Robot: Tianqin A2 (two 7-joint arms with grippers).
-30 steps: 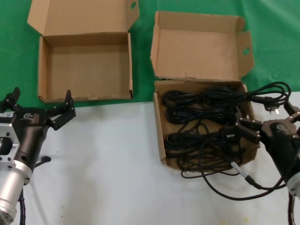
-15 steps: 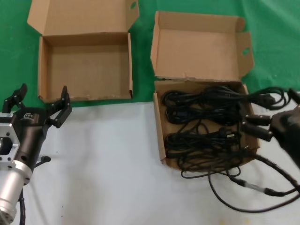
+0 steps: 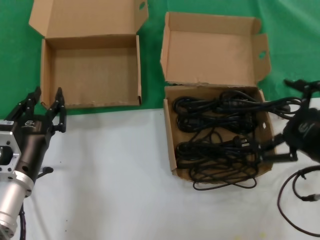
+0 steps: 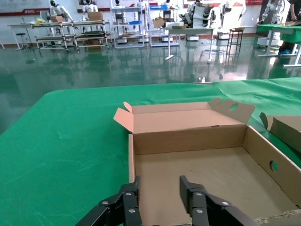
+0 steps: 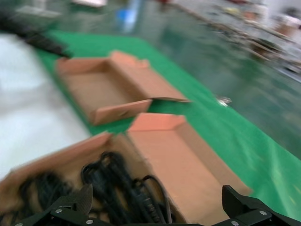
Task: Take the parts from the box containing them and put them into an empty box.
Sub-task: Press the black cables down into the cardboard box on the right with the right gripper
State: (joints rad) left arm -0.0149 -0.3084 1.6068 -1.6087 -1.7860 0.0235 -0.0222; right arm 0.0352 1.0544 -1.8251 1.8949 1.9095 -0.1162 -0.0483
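Several black coiled cords, the parts [image 3: 215, 112], lie tangled in the right-hand cardboard box [image 3: 169, 131], whose lid lies open behind it; one loop hangs over its right wall. My right gripper [image 3: 276, 118] is at that wall, open wide, with nothing held. In the right wrist view the right gripper [image 5: 157, 200] hovers over the cords [image 5: 113, 183], not touching them. The empty box [image 3: 90, 75] sits on the left with its lid splayed flat. My left gripper [image 3: 47, 104] is open at its near left corner. In the left wrist view that gripper [image 4: 160, 188] points into the empty box [image 4: 197, 169].
The full box straddles the line between the green cloth [image 3: 15, 60] and the white table surface [image 3: 115, 165]. My thin cable with a metal connector [image 3: 311, 197] loops on the white surface at the near right. The full box's corner [image 4: 287, 129] shows beside the empty one.
My right gripper swung from the full box's near right corner back along its right wall and stayed wide open. My left gripper moved toward the empty box and its fingers narrowed. The thin cable slid right.
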